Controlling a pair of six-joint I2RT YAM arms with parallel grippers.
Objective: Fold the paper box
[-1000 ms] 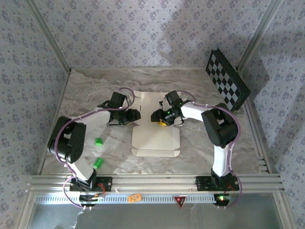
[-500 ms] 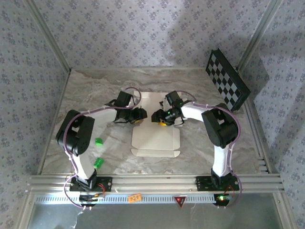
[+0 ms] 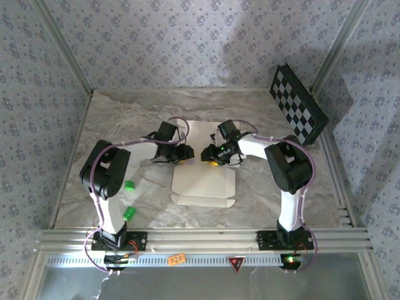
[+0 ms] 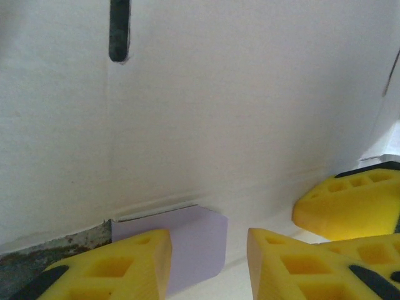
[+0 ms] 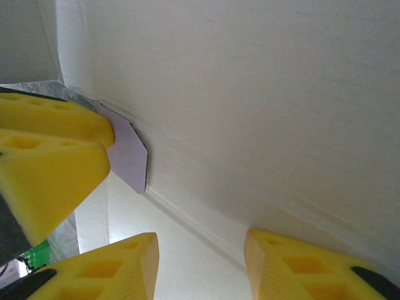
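Note:
The paper box (image 3: 204,182) lies cream-white side up in the middle of the table, and its back panel (image 3: 201,133) is raised. My left gripper (image 3: 184,153) is at the fold on the box's left side, and my right gripper (image 3: 209,154) faces it from the right, close by. The left gripper (image 4: 209,269) is open, with a small lavender flap (image 4: 190,240) just ahead of its left finger (image 4: 134,262). The right gripper (image 5: 200,269) is open over the crease, and the same lavender flap (image 5: 129,157) sits beside the left gripper's yellow fingers (image 5: 50,147).
A black-and-white checkerboard panel (image 3: 298,113) leans at the back right. Two small green pieces (image 3: 129,185) (image 3: 130,213) lie on the table left of the box, near the left arm. Wallpapered walls close in three sides, and an aluminium rail (image 3: 200,237) runs along the front.
The left gripper has moved slightly right at the fold on the box's left side, closer to the right gripper. The right arm has barely moved.

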